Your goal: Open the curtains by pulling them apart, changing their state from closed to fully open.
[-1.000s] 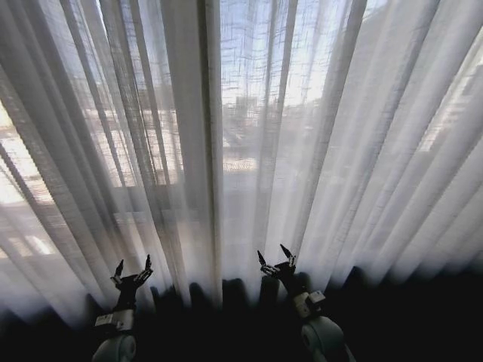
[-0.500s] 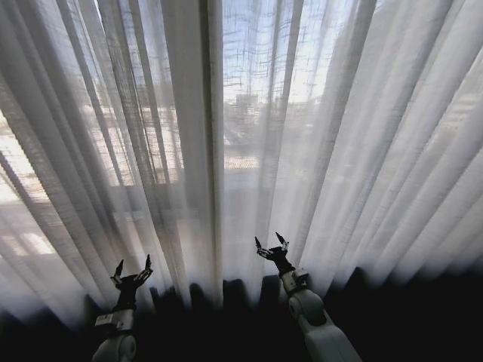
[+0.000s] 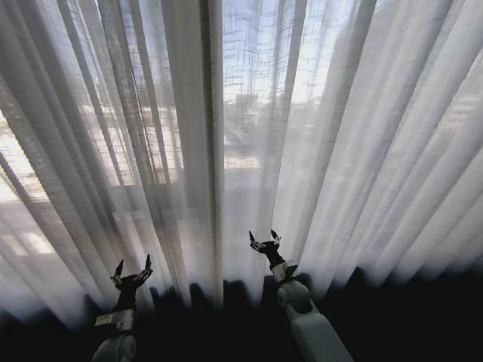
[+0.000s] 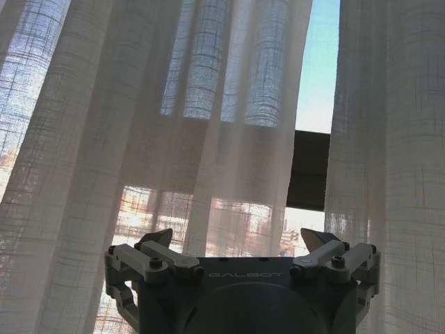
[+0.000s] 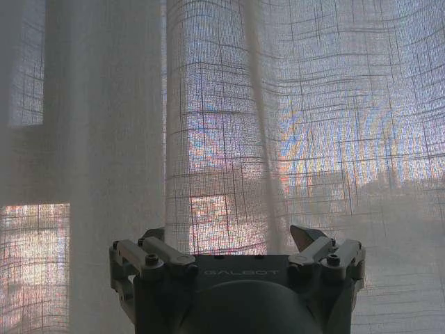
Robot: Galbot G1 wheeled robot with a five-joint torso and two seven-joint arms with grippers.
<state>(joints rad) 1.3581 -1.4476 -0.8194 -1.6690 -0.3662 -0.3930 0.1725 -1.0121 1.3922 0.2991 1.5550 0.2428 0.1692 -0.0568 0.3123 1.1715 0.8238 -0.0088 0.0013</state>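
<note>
Nearest me, low in front of the robot, the left gripper (image 3: 133,269) is held up with its dark fingers spread wide and nothing between them; from its own wrist camera the two fingertips stand well apart in front of the cloth, gripping none of it. The right gripper (image 3: 263,240) is raised a little higher and nearer the middle, jaws also wide open and empty, close to the fabric; whether a tip touches it I cannot tell.

Beyond them hang the curtains (image 3: 317,151), tall sheer cream-white panels of loosely woven, linen-like fabric in many vertical pleats, drawn right across the window. The bright pale sky and blurred buildings (image 3: 241,121) outside glow through the weave. In the left wrist view a narrow slit (image 4: 316,90) shows between two panels, with clear blue sky and a dark horizontal bar (image 4: 308,169) behind it.

I would say the job is at the reaching stage: the drapes remain closed and no hold is taken. The next move seems to call for each pincer to press into a pleat near the centre seam, close firmly on a fold, then draw outward.
</note>
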